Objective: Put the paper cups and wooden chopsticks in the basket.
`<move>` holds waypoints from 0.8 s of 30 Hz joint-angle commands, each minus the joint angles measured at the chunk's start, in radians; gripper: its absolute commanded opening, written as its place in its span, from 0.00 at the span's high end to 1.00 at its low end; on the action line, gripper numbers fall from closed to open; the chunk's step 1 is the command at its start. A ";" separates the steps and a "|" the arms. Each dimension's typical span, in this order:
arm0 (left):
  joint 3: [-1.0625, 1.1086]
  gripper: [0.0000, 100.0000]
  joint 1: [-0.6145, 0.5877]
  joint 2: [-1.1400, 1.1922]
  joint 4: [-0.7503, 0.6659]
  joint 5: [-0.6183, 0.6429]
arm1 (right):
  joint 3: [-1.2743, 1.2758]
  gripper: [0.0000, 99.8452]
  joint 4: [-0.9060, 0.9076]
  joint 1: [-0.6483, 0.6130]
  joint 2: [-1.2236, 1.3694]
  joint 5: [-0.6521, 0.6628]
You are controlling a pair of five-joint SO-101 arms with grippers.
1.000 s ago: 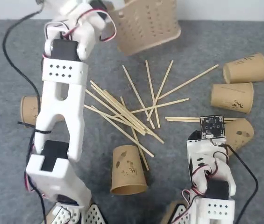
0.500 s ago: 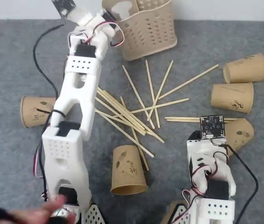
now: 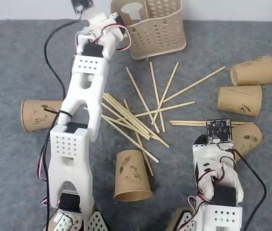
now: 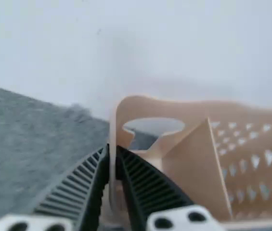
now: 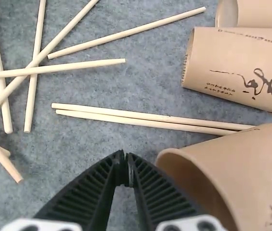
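Lying near one basket: five paper cups, many chopsticks.

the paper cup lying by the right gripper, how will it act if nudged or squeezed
The paper cup lies on its side and tapers, so a nudge would probably roll it in a curve. Its thin open rim looks apt to buckle under a hard pinch. It seems light, so the right gripper may just shove it along.
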 commanded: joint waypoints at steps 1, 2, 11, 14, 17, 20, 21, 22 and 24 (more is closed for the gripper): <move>-0.242 0.99 -0.040 -0.005 0.321 -0.103 | 0.021 0.99 -0.018 0.007 0.015 0.018; -0.289 0.99 -0.043 0.006 0.373 -0.103 | 0.021 0.99 -0.018 0.007 0.015 0.018; -0.575 0.99 -0.034 0.112 0.597 -0.107 | 0.021 0.99 -0.018 0.007 0.015 0.018; -0.639 0.99 -0.034 0.152 0.612 -0.107 | 0.021 0.99 -0.018 0.007 0.015 0.018; -0.700 0.99 -0.034 0.180 0.635 -0.107 | 0.021 0.99 -0.018 0.007 0.015 0.018; -0.750 0.99 -0.020 0.192 0.666 -0.107 | 0.021 0.99 -0.018 0.007 0.015 0.018; -0.760 0.99 -0.015 0.192 0.677 -0.107 | 0.021 0.99 -0.018 0.007 0.015 0.018; -0.765 0.98 -0.012 0.192 0.686 -0.107 | 0.021 0.99 -0.018 0.007 0.015 0.018; -0.771 0.95 -0.005 0.189 0.695 -0.107 | 0.021 0.99 -0.018 0.007 0.015 0.018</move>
